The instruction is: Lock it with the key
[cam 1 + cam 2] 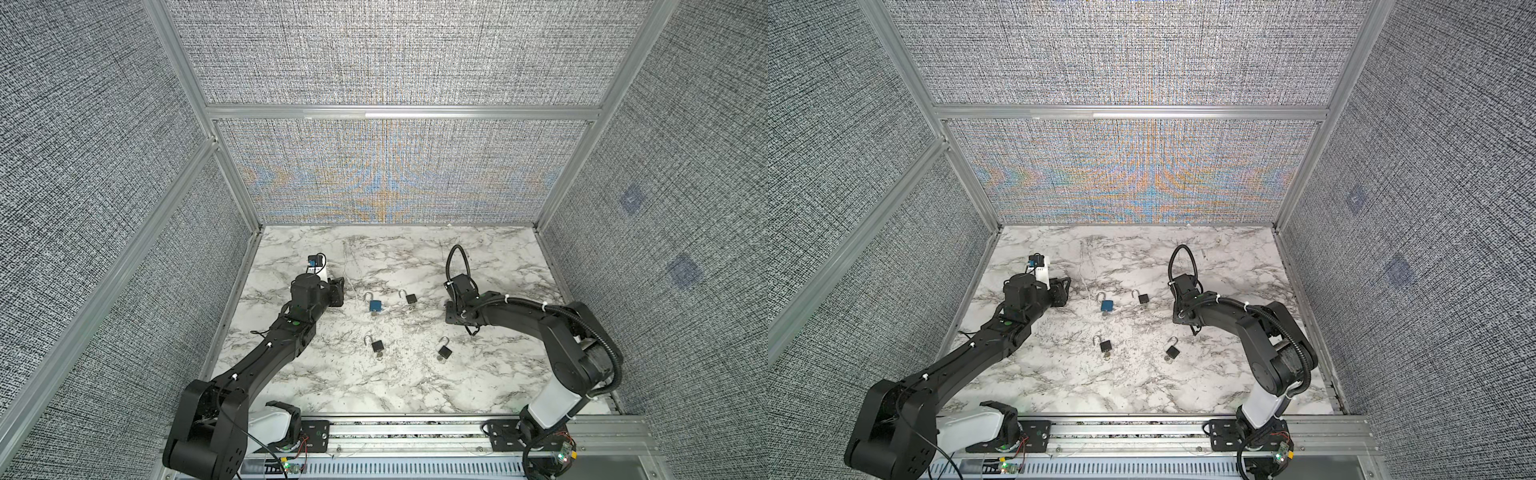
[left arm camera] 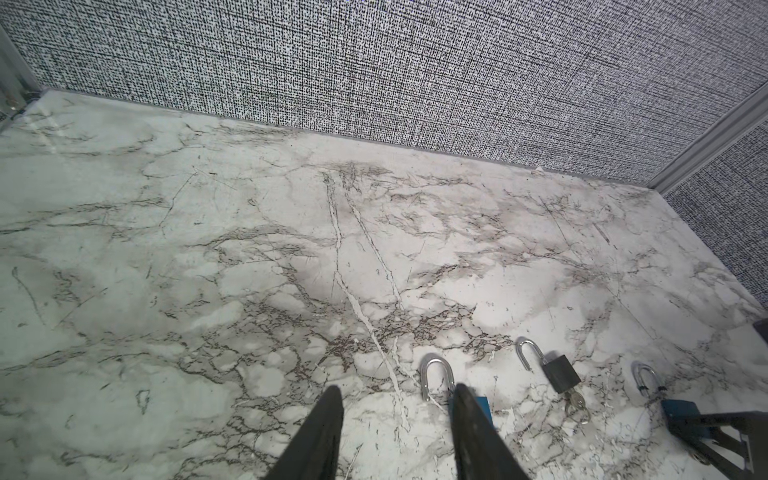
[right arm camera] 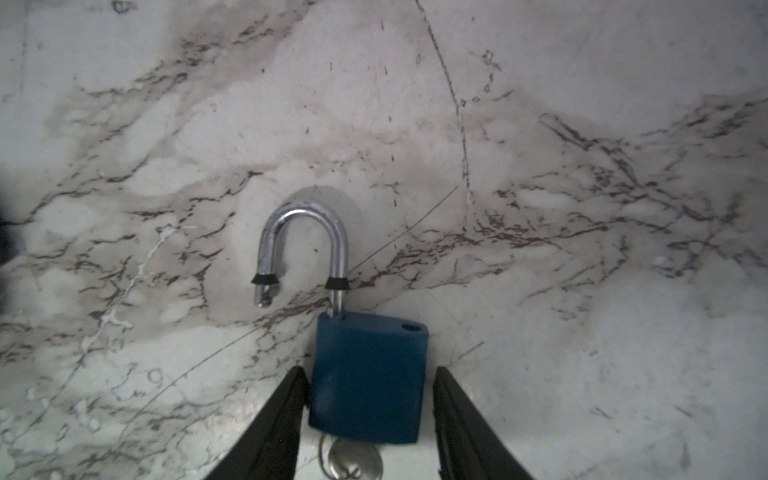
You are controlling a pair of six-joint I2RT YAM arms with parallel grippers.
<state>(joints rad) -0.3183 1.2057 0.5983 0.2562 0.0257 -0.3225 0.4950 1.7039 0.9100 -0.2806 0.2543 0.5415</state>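
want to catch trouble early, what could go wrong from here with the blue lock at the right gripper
1. One finger of the right gripper touches the blue padlock while the other shows a gap, so closing may twist it on the table.
2. Its shackle is swung away from the hole; pressing now would miss.
3. The key sits between the fingers and could be knocked.

Even diffuse light, faint soft shadows on the tabletop (image 1: 395,386), rainbow moiré across the woven back wall (image 1: 386,187), right wrist view slightly blurred, picture edges bowed.
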